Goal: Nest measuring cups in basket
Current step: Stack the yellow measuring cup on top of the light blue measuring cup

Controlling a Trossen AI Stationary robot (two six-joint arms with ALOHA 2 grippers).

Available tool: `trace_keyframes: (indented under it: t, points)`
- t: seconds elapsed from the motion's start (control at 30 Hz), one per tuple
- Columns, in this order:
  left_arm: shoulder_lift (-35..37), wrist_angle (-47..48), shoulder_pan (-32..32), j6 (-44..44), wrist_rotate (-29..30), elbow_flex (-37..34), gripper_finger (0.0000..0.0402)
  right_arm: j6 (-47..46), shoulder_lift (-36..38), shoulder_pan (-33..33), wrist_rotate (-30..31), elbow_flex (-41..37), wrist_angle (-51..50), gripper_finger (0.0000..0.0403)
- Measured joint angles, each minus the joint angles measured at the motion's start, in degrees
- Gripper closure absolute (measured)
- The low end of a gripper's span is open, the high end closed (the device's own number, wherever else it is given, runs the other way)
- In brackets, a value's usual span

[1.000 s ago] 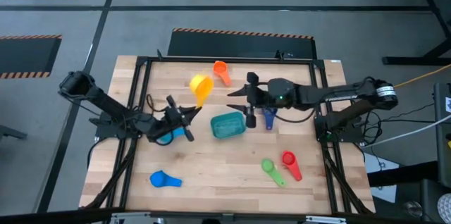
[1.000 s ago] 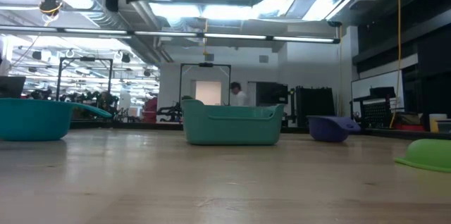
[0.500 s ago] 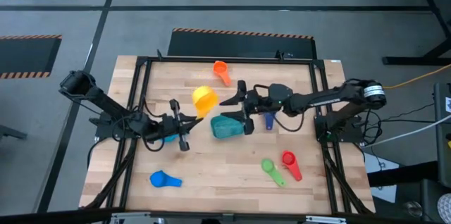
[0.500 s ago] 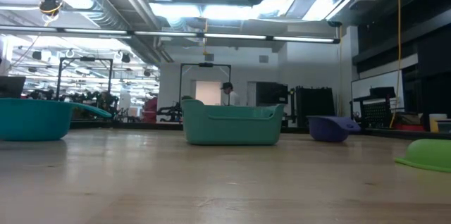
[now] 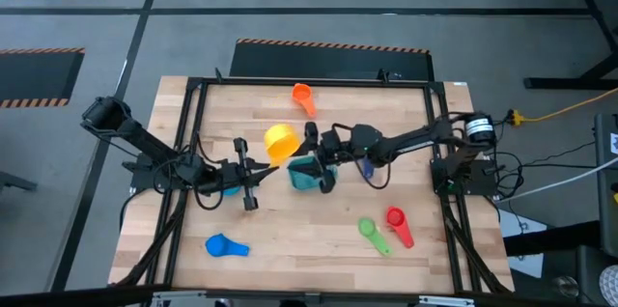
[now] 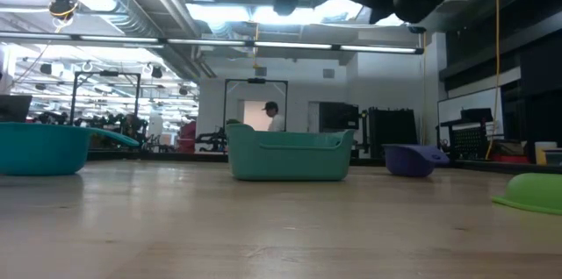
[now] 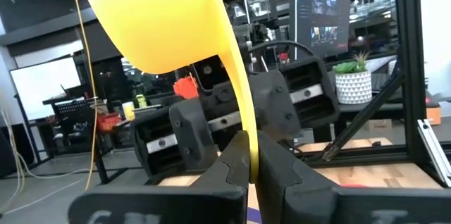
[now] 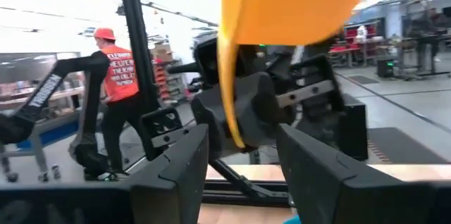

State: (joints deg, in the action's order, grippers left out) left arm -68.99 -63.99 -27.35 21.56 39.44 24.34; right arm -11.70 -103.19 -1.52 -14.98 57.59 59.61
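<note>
My left gripper [image 5: 265,158] is shut on a yellow measuring cup [image 5: 280,140] and holds it in the air left of the teal basket [image 5: 307,176]. My right gripper [image 5: 317,157] hovers open above the basket and faces the cup. In the right wrist view its fingers [image 8: 176,171] stand on either side of the cup's handle [image 8: 229,104] without touching it. The basket [image 6: 288,154] sits on its base on the table. An orange cup [image 5: 303,98] lies at the far side. A dark blue cup [image 5: 368,165] lies under the right arm. My left gripper pinches the yellow cup's flat handle near its free end [image 7: 246,146] between its two fingers. The fingers come about level from the table's left. The cup stands above the fingers, its bowl [image 7: 162,20] up, lifted clear of the table.
Green [image 5: 372,234] and red [image 5: 397,226] cups lie near the right front. A light blue cup [image 5: 225,245] lies near the left front, and another [image 5: 230,189] under the left arm. A black frame [image 5: 193,85] rims the table. A person [image 8: 116,97] stands beyond it.
My right gripper has gone down and toward the table's left, over the basket and up to the yellow cup, turning as it went. My left gripper has rolled its wrist, turning the cup and shifting it slightly toward the near edge.
</note>
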Motion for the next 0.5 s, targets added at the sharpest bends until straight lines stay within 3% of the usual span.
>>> trace_keyframes:
  t: [0.5]
  points:
    - [0.0,0.1,0.0,0.0,0.0,0.0,0.0402,-0.1,-3.1,-0.6,-0.8,6.9,-0.3,0.0229]
